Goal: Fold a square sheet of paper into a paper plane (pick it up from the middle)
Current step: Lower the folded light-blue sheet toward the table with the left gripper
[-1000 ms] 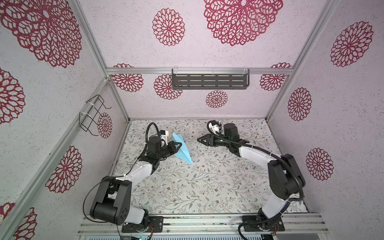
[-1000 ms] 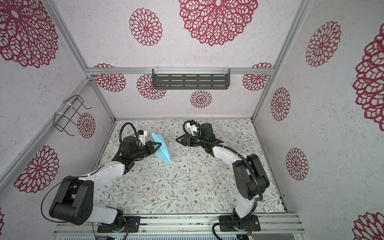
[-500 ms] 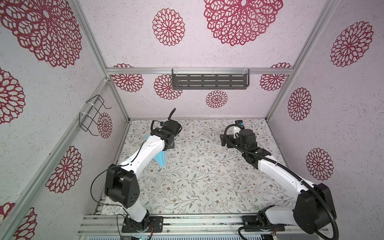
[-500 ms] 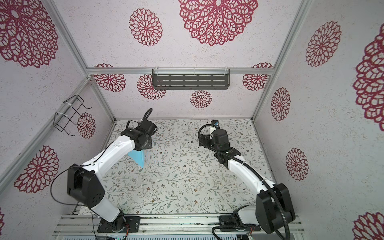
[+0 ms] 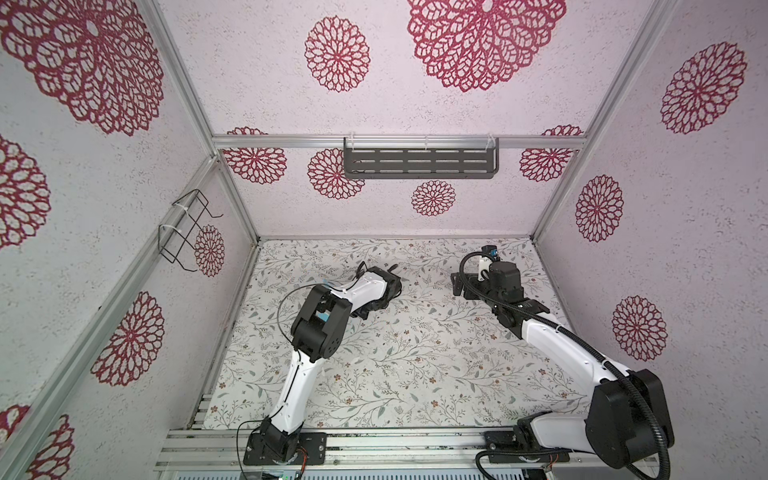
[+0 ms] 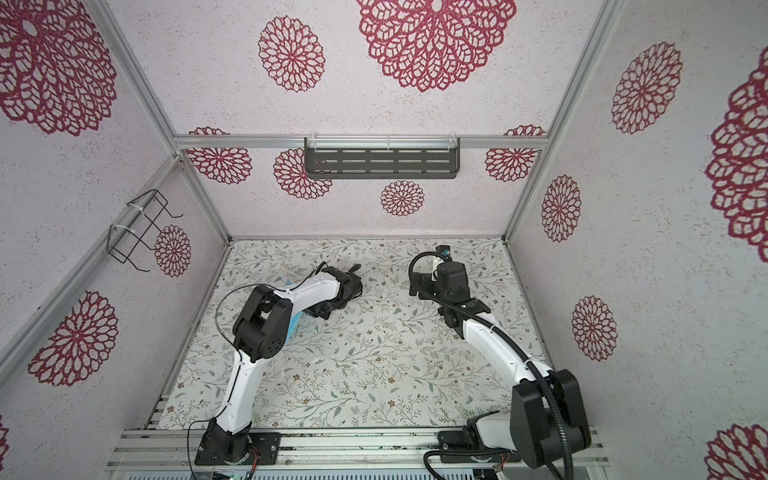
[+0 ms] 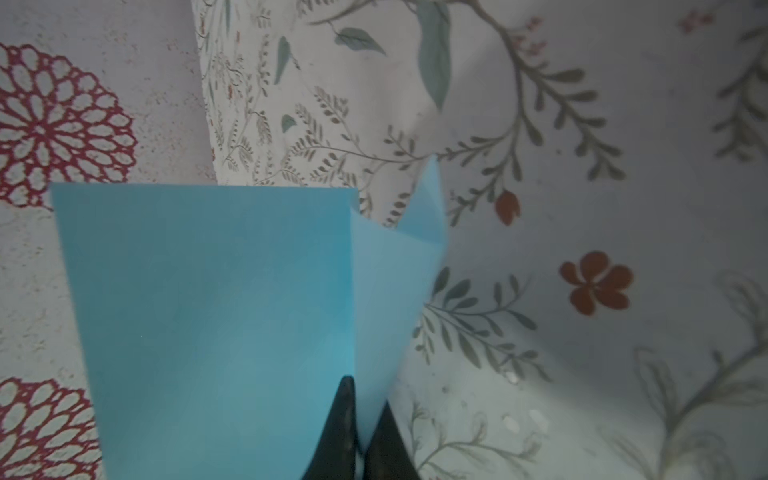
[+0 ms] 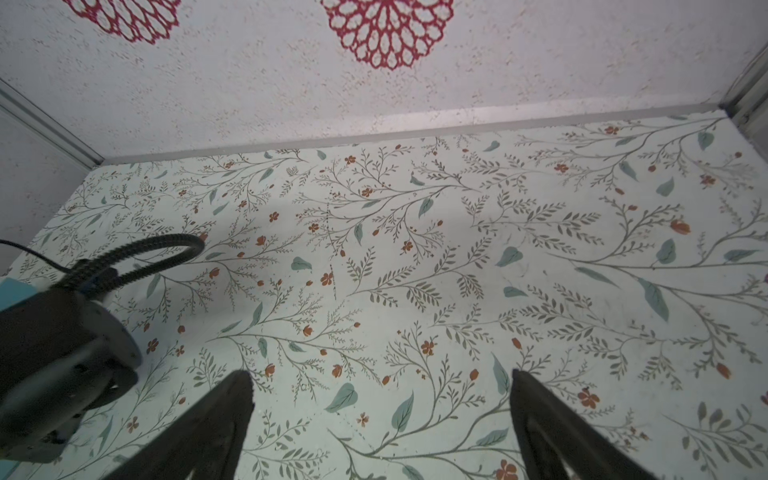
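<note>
Above the floral surface (image 5: 415,365) my left pincer (image 7: 363,395) pinches the paper plane (image 7: 208,311) at its fold, presumably to keep the layers together, while my right pincer (image 8: 380,382) hangs wide open, empty.

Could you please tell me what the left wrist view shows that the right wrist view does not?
Left wrist only: the left gripper shut on the folded blue paper. Right wrist only: the right gripper open and empty, plus the left arm. Both: the floral table, the red-patterned wall, and the paper, apparently a sliver in the right wrist view.
</note>
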